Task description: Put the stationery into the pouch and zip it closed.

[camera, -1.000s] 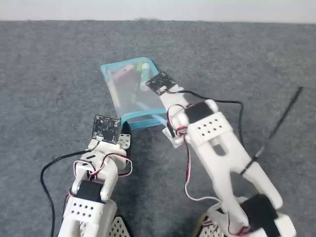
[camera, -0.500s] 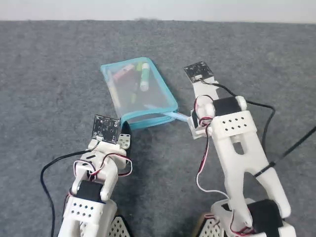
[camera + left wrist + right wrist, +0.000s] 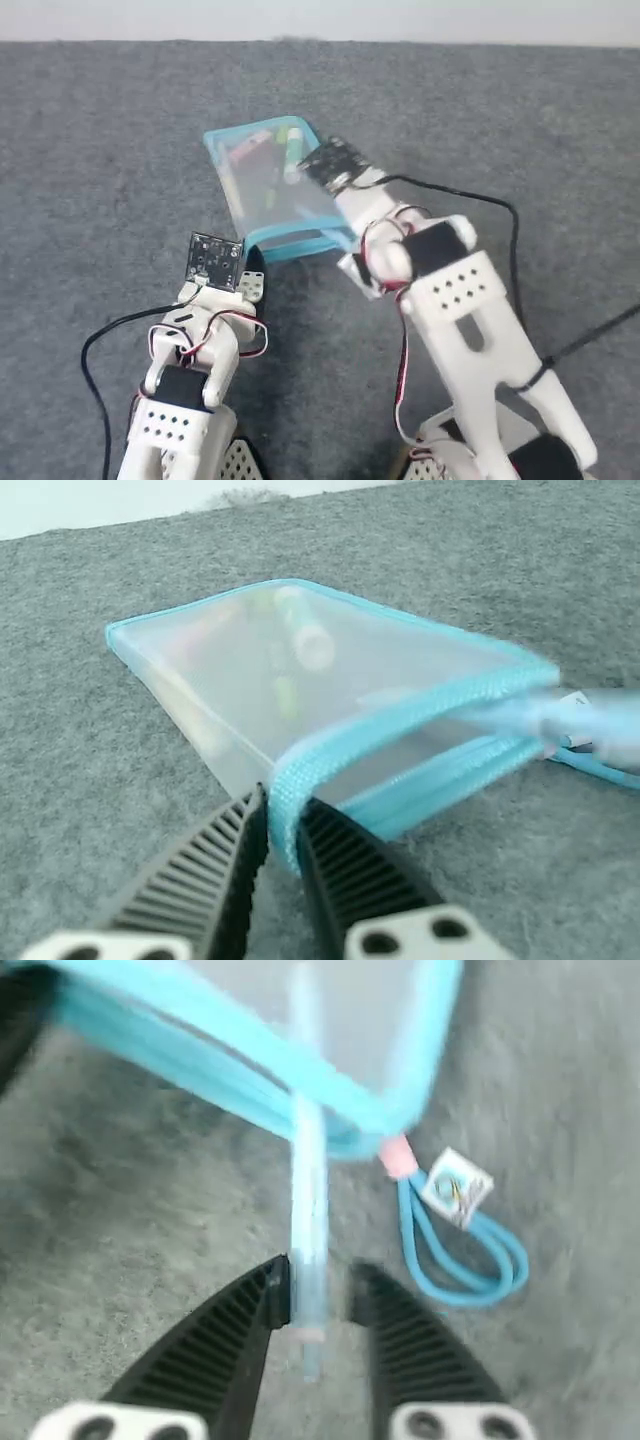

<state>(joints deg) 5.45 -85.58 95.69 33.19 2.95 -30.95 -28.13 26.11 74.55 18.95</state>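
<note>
— What's hard to read?
— My right arm (image 3: pixel 450 290) covers the pouch's (image 3: pixel 270 195) 4 o'clock corner, and the stationery (image 3: pixel 290 152) inside is only smeared colour.
— How does it lie?
— Flat, mid-counter (image 3: pixel 100 150), with its long axis from 11 to 5 o'clock. My left jaws pinch its zip edge tight. My right jaws stand slightly apart around a pale blue pen (image 3: pixel 308 1210) pointing into the mouth.

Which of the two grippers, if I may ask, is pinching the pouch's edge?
The left gripper, shut on the blue zipper edge of the pouch; the right gripper stands open.
</note>
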